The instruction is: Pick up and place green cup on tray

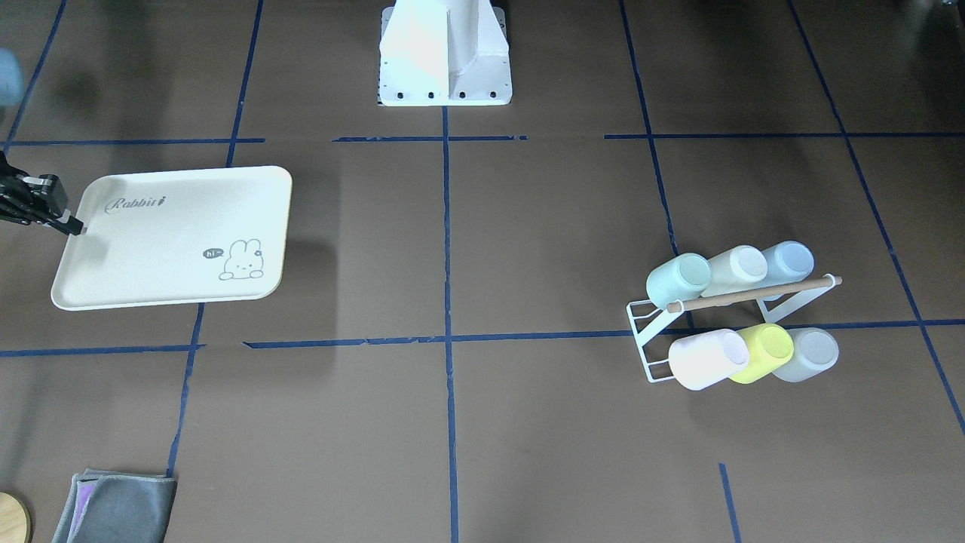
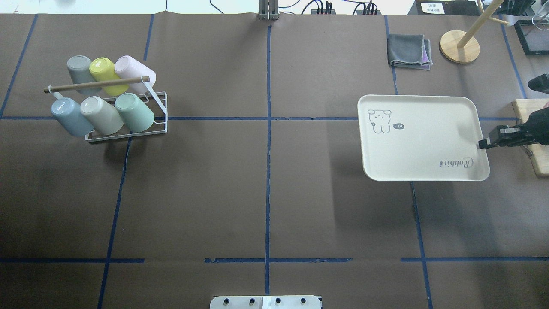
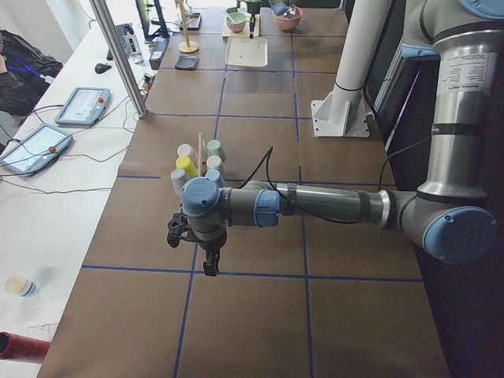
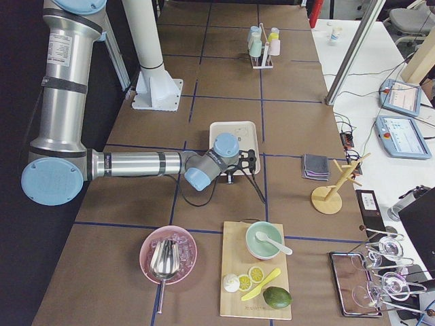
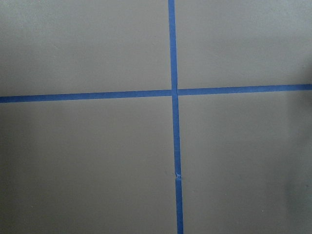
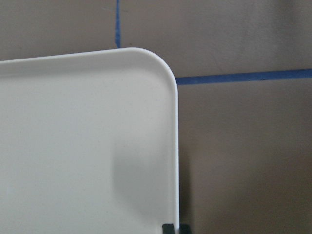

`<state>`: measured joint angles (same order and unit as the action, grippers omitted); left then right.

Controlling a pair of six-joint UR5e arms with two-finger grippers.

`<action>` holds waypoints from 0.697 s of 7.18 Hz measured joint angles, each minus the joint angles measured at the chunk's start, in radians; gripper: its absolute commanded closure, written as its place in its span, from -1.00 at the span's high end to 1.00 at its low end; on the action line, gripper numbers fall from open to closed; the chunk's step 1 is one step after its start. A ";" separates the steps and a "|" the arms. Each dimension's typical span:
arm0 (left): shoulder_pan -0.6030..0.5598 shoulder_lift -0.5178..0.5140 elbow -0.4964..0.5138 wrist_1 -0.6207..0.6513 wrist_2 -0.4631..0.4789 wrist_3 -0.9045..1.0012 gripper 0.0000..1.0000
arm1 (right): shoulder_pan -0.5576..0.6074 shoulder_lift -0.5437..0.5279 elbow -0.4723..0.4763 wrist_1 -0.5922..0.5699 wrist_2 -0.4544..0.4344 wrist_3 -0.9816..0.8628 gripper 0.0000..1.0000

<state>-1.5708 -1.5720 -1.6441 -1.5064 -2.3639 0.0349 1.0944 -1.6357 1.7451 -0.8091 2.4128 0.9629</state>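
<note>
The green cup (image 2: 134,112) is a pale mint tumbler lying on its side in the lower row of a white wire rack (image 2: 159,104). It also shows in the front view (image 1: 678,279). The cream tray (image 2: 422,137) with "Rabbit" script lies far from the rack. My right gripper (image 2: 481,145) is shut on the tray's rim. The right wrist view shows the tray corner (image 6: 83,146) with a fingertip on either side of the rim. My left gripper (image 3: 209,264) hangs over the table, short of the rack. It shows only in the left side view, so I cannot tell if it is open or shut.
The rack also holds a bright yellow-green cup (image 2: 103,72), a pink cup, a cream cup, a blue cup and a grey cup. A grey cloth (image 2: 409,51) and a wooden stand (image 2: 460,47) lie beyond the tray. A wooden board (image 2: 532,137) lies by my right gripper.
</note>
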 measured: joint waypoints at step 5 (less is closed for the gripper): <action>0.000 0.000 0.002 0.000 -0.001 -0.009 1.00 | -0.415 0.279 0.008 -0.081 -0.346 0.400 -1.00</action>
<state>-1.5708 -1.5719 -1.6425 -1.5064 -2.3647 0.0263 0.6790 -1.3563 1.7533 -0.8898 2.0669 1.3631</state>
